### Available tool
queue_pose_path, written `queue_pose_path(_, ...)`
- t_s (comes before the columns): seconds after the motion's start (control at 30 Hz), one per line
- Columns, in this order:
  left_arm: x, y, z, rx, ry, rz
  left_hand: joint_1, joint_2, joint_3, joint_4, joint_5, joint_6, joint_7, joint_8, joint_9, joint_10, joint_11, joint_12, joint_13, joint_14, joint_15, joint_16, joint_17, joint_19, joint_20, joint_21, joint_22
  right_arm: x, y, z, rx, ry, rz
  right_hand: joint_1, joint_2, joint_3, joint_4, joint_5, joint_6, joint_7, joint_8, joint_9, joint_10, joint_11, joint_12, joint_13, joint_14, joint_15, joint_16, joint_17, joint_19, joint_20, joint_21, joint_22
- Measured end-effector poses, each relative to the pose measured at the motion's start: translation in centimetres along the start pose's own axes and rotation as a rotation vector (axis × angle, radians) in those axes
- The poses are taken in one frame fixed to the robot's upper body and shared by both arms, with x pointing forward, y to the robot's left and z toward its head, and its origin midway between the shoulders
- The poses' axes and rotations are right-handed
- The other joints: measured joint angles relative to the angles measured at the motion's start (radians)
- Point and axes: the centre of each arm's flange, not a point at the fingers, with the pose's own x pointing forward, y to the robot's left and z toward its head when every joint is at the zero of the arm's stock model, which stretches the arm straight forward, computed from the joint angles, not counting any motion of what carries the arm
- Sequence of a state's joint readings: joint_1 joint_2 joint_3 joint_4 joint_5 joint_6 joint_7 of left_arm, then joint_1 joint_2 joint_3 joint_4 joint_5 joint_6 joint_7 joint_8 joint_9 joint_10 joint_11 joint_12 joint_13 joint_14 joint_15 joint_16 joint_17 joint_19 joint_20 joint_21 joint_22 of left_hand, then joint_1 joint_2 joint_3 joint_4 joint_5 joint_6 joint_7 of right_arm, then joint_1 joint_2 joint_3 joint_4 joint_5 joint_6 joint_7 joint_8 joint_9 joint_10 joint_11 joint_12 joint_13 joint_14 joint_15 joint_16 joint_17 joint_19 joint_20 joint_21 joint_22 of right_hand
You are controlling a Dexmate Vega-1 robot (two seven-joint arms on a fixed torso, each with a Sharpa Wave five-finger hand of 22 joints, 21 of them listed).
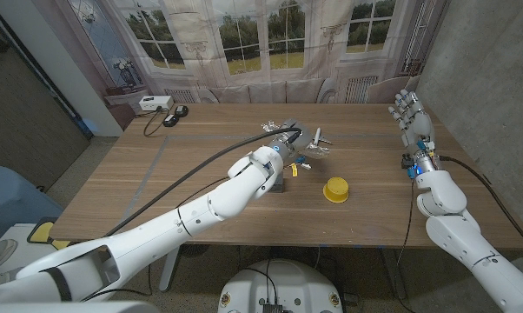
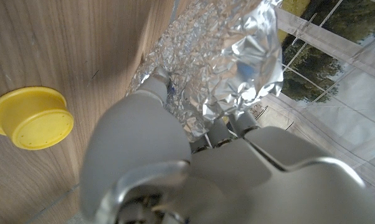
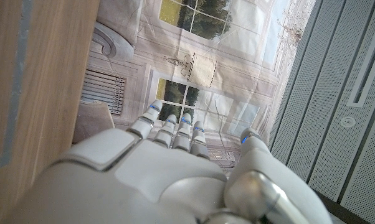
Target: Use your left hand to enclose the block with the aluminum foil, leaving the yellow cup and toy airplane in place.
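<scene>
Two white robot arms reach over a brown wooden counter (image 1: 157,187). The left hand (image 1: 277,163) is at the middle of the counter, its fingers (image 2: 220,132) pressed into a crumpled sheet of silver aluminum foil (image 2: 237,62); the foil rises around the fingers in the left wrist view. The block cannot be made out; it may lie under the foil or the hand, at the counter's middle. Just beside the foil, toward the robot's right, stands a small white toy airplane (image 1: 318,142). A round yellow plastic cup (image 1: 335,189), set upside down, sits near the hand, closer to the robot and apart from the foil. The right hand (image 1: 411,117) is held up above the counter's right edge, well apart from everything, its fingers straight, spread and holding nothing.
</scene>
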State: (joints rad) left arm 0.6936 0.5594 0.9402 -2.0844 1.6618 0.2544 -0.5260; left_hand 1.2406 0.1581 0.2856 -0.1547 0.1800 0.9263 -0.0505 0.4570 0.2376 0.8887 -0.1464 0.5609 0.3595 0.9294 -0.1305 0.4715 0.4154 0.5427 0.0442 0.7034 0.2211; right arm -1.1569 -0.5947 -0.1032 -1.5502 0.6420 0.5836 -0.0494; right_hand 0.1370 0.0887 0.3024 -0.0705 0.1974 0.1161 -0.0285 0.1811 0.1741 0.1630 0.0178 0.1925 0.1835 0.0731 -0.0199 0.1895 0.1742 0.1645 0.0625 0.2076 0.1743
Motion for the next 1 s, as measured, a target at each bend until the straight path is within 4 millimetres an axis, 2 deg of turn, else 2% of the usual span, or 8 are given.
queue_pose_path(0.6,-2.5,2.4,0.2,-0.087,-0.028,-0.129,0.012,-0.011,0.009,-0.007,-0.004,0.007,0.001,0.000,0.000,0.000,0.000,0.016,0.000,0.029,-0.007,-0.008,0.000,0.013,-0.012,0.037,0.000,1.1,-0.6,1.4,-0.027,-0.047,-0.009,-0.003,0.003,0.000,0.000,0.000,0.000,0.000,0.000,0.000,0.000,0.000,0.000,0.000,0.000,0.000,0.000,0.000,0.000,0.000,-0.004,0.000)
queue_pose_path(1.0,-3.6,2.0,0.9,-0.098,-0.058,-0.279,0.012,-0.011,0.012,-0.004,-0.004,0.007,0.001,0.002,0.000,0.000,0.000,0.016,0.000,0.041,-0.016,-0.034,-0.004,0.034,-0.027,0.065,0.000,1.6,-1.4,2.8,-0.049,-0.093,-0.031,-0.003,0.003,0.000,0.000,0.000,0.000,0.000,0.000,0.000,0.000,0.000,0.000,0.000,0.005,-0.005,0.000,0.000,0.000,0.000,-0.004,0.000)
